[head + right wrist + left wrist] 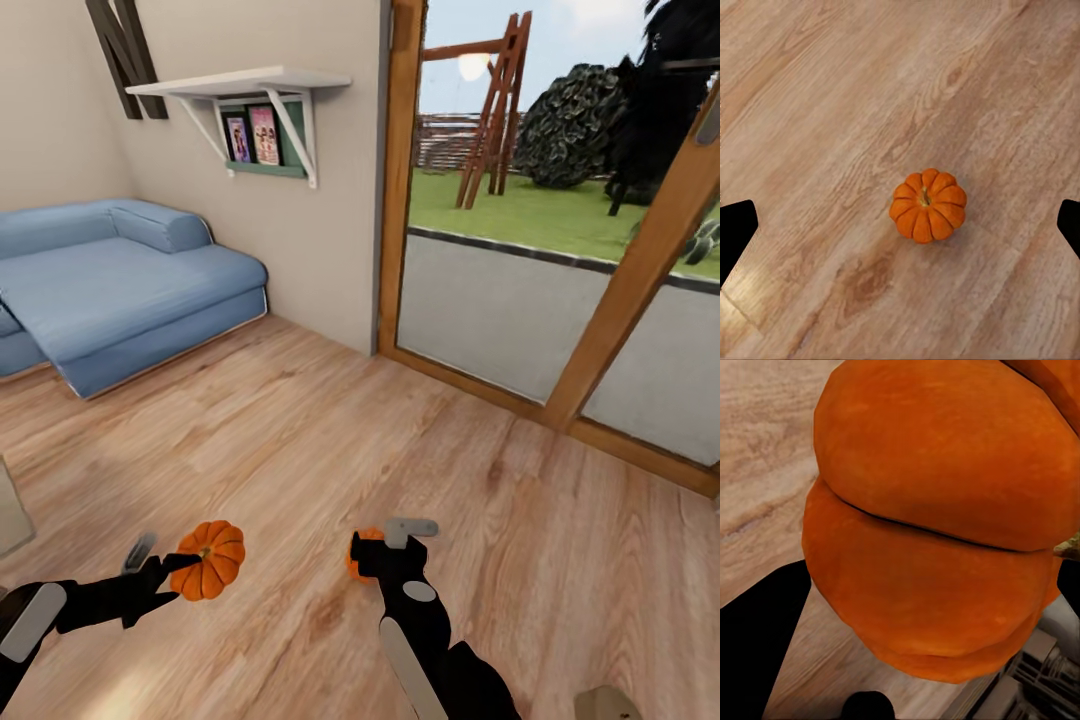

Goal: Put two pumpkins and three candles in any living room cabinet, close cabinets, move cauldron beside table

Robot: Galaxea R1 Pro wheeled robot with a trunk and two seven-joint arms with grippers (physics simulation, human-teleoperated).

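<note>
Left end effector [180,573]: I had it clamped on one pumpkin [210,559], rigid, ribbed, light.
Right end effector [385,545]: spread wide above floor pumpkin [928,204]; I judged flanks best.

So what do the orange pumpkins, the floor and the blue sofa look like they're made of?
The ribbed orange pumpkins look matte and rind-like, possibly real or plastic. The light-brown plank floor looks like wood or laminate, with grain lines and a slight sheen. The blue sofa looks like soft woven fabric.

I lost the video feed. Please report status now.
Left claw shut on one pumpkin. Right claw open above second pumpkin on floor. Nothing between them.
</note>
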